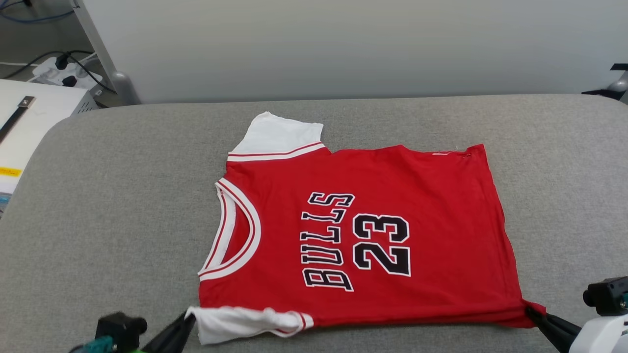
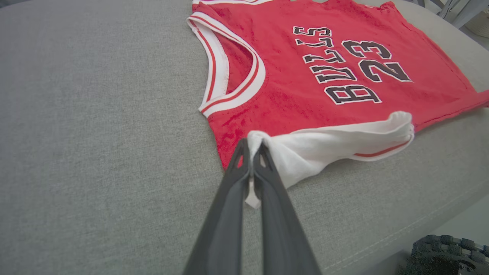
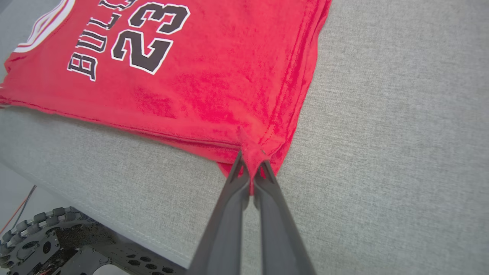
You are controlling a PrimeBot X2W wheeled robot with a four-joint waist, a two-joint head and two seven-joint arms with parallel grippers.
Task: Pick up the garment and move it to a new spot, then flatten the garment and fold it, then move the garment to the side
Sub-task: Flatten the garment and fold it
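Two tools pinch the near edge of the garment, one at each end. The left tool has its dark fingers pressed together on the tip of the near white sleeve, with a scrap of white cloth showing between them. The right tool is clamped on the red hem corner, which bunches into a small peak at its fingertips.

The garment lies spread out, print side up, on the grey fabric-covered tabletop, ahead of both tools and spanning the gap between them. Its striped collar sits just beyond the left tool. The black "BULLS 23" print runs across the middle, between the two tools. The far white sleeve points away from the left tool, on the opposite side of the collar. The straight hem runs directly away from the right tool towards the far edge.
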